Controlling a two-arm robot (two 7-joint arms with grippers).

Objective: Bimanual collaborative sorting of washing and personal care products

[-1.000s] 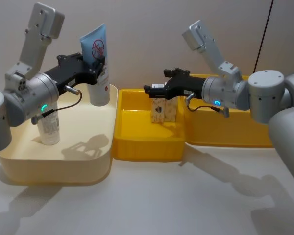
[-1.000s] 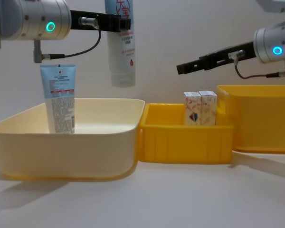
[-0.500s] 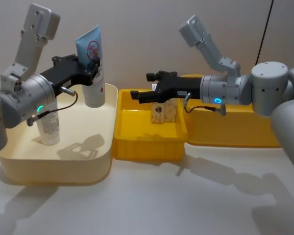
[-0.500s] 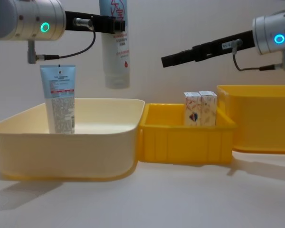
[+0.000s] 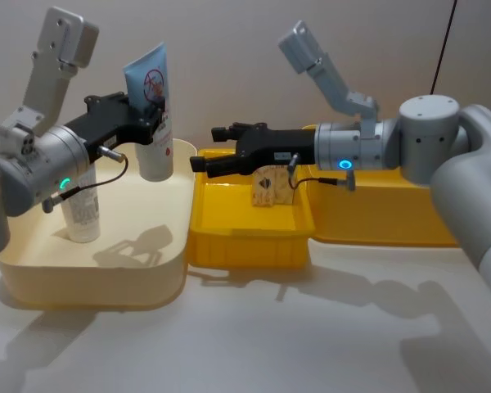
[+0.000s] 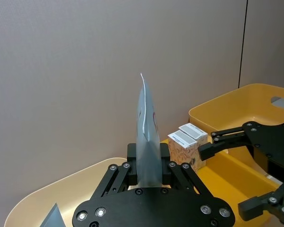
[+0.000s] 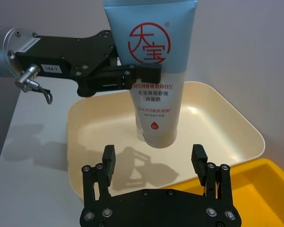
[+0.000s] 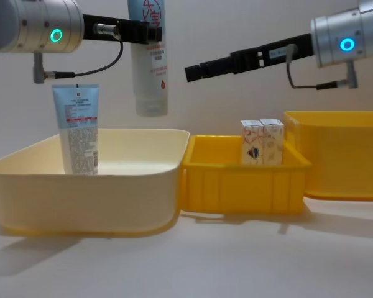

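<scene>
left gripper (image 5: 157,124) — fingers clamp glossy flat-crimped tube (image 5: 155,153) | right gripper (image 5: 206,148) — fingers wide

Two pale-blue squeeze tubes, a raised tube (image 8: 148,59) and a standing tube (image 8: 79,130), two small white cartons, left carton (image 8: 252,142) and right carton (image 8: 273,141), three bins, one cream bin (image 8: 87,192), two yellow, middle bin (image 8: 242,186) and right bin (image 8: 342,155), two end effectors, left end effector (image 5: 157,124), right end effector (image 5: 204,149)
</scene>
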